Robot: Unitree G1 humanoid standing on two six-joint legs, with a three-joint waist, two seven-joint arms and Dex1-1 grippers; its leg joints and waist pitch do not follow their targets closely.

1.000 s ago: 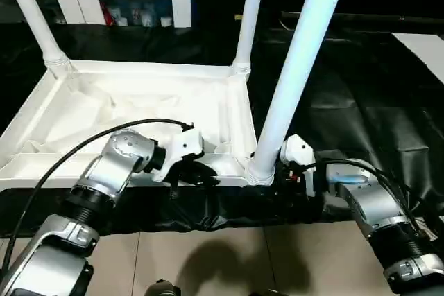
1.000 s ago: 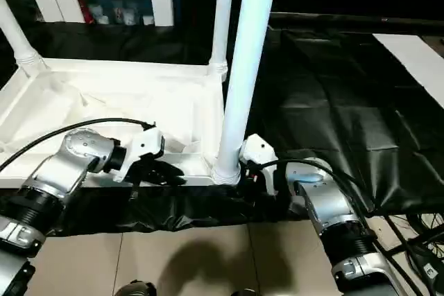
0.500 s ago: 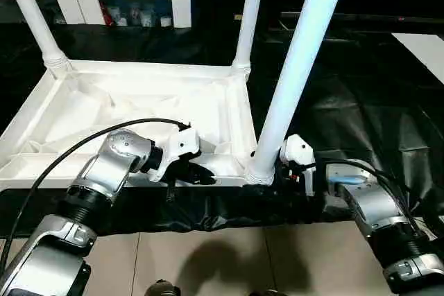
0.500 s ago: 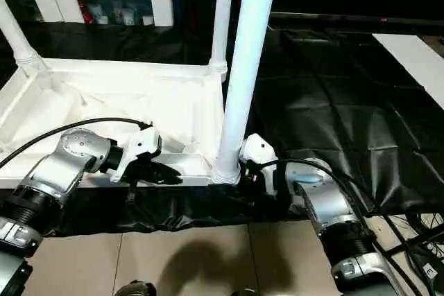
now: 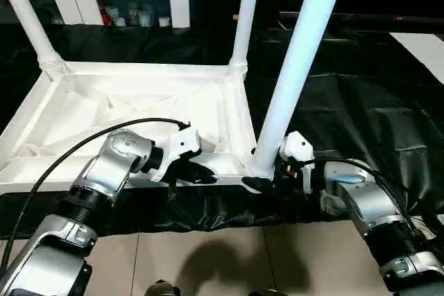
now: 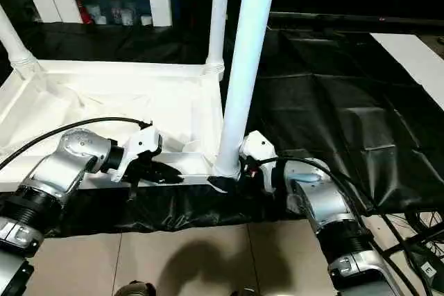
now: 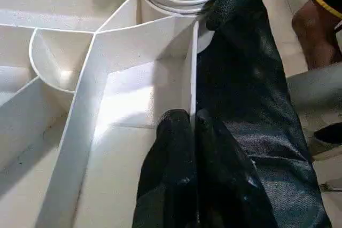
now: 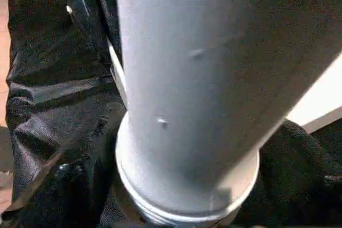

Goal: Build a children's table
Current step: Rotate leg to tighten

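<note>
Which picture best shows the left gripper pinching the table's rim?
The left wrist view: the left gripper is shut on the rim, one finger either side. Both eye views show it side-on, the grip point harder to see.

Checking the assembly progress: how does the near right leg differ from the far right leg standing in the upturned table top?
The near right leg looks thicker and tinted bluish; the far right leg looks slimmer and plain white. The near one has the right gripper at its base; the far one stands with no gripper near it. The near one leans slightly; the far one stands straighter. Both rise from corner sockets of the table top.
</note>
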